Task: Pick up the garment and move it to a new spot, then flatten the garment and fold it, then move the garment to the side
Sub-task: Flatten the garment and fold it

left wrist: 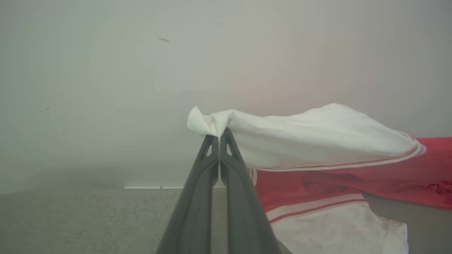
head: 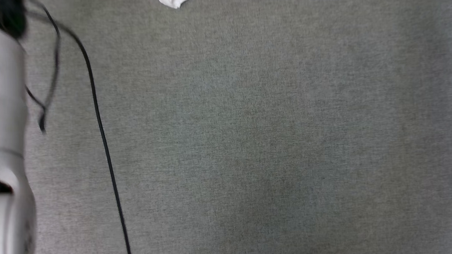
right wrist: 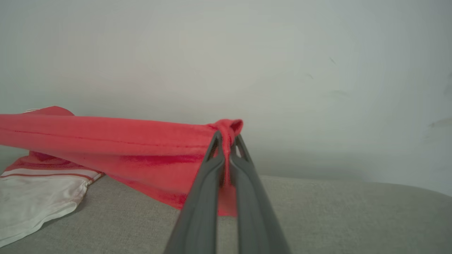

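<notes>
Left wrist view: red-white striped garment (left wrist: pixel 317 141)

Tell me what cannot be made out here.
- Left wrist view: the jersey T-shirt runs past the right edge; the left claw hides its pinch on the sleeve.
- Right wrist view: the right claw hides its pinch on the red cloth.
- Head view: the pale forearm is blurred, cut by the left edge.

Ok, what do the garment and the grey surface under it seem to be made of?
The garment: soft, matte knit cloth, probably jersey; it sags, creases and bunches where pinched. The grey surface: matte woven textile, perhaps upholstery or carpet; a fine heathered weave shows.
</notes>
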You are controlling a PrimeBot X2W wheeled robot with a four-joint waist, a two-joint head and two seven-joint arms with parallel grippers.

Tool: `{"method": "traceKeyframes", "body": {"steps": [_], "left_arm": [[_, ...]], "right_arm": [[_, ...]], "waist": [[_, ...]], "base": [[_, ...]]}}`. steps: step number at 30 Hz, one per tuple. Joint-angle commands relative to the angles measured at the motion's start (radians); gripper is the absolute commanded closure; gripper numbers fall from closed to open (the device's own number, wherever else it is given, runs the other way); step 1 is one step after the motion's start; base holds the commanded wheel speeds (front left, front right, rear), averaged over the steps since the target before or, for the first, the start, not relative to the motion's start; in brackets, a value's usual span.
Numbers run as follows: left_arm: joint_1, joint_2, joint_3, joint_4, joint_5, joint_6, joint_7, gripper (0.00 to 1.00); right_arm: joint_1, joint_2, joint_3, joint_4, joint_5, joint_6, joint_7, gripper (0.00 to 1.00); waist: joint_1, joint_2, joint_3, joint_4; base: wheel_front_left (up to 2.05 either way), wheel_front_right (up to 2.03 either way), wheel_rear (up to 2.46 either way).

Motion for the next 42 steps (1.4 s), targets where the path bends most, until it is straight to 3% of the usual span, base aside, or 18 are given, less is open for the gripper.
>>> {"method": "traceKeyframes", "body": {"steps": [1,11,16,25,32,42], "left_arm": [[0.023,0.005,-0.003,-0.004,-0.007,0.001,-0.006,1.0],[0.453,0.018,-0.061,-0.162,-0.16,0.002,-0.033,1.0],[0.681,0.028,-0.031,-0.293,-0.158,0.002,-0.034,1.0],[1.07,0.016,0.031,-0.486,-0.154,0.063,-0.035,1.0],[1.304,0.031,0.057,-0.612,-0.185,0.123,-0.002,1.0],[1.581,0.037,0.078,-0.843,-0.233,0.202,0.088,1.0]], "right_arm": [[0.023,-0.004,0.007,0.004,0.008,-0.002,-0.004,1.0],[0.364,-0.043,0.132,-0.008,0.15,-0.002,-0.069,1.0],[0.539,-0.074,0.183,-0.052,0.215,-0.002,-0.089,1.0],[0.814,-0.102,0.24,-0.169,0.281,-0.002,-0.089,1.0],[1.032,-0.128,0.214,-0.294,0.295,-0.002,-0.08,1.0],[1.388,-0.117,0.036,-0.586,0.241,-0.003,0.007,1.0]], "waist": [[-0.0002,0.0,-0.021,0.002],[-0.0002,0.0,-0.218,0.035],[-0.0002,0.0,-0.312,0.045],[-0.0002,0.0,-0.445,0.039],[-0.0002,0.0,-0.518,0.048],[-0.0002,0.0,-0.588,0.074]], "base": [[0.0,0.0,0.0],[0.0,0.0,0.0],[0.0,0.0,0.0],[0.0,0.0,0.0],[0.0,0.0,0.0],[0.0,0.0,0.0]]}}
